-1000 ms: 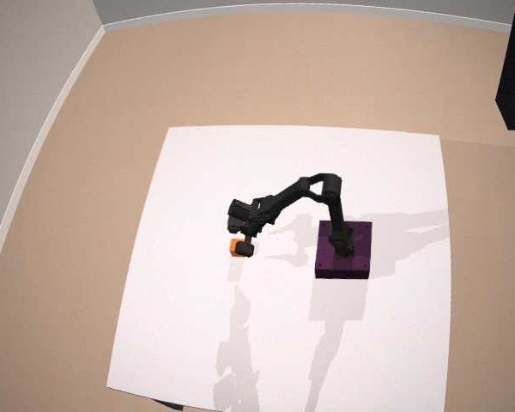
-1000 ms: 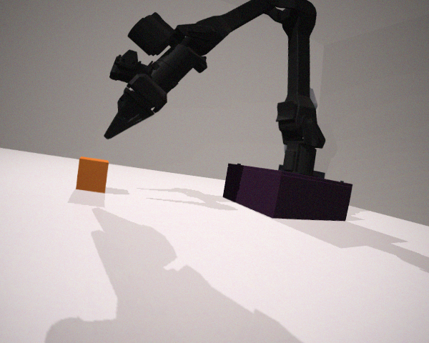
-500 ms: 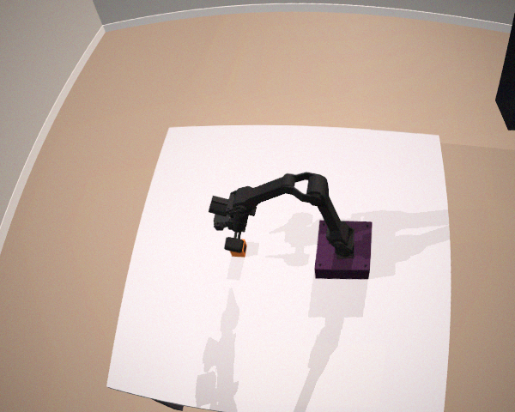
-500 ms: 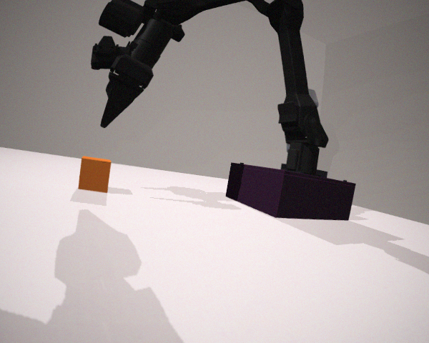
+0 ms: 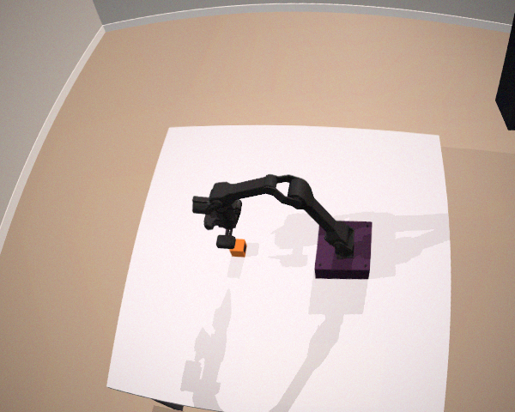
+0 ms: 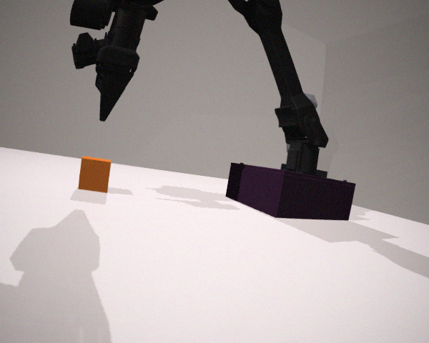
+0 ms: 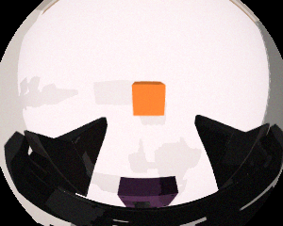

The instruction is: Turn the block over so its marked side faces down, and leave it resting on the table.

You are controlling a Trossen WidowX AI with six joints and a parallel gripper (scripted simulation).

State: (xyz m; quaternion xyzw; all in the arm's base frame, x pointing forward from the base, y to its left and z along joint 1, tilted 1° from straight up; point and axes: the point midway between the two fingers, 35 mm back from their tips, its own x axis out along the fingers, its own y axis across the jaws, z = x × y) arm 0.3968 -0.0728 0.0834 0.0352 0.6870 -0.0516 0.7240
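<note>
Pincer [image 6: 104,114] hangs with its fingers spread wide on nothing, pointing down well above the orange block [image 6: 94,174], which sits on the white worktop [image 6: 207,258] almost directly beneath, no marked side visible.

We see the orange block [image 5: 238,247] on the white table [image 5: 382,346] at frame centre. The open fingers [image 5: 224,240] overlap its left edge. The purple base [image 5: 357,266] sits right.

Arm [image 6: 281,70] raised, fingers spread wide, empty.
</note>
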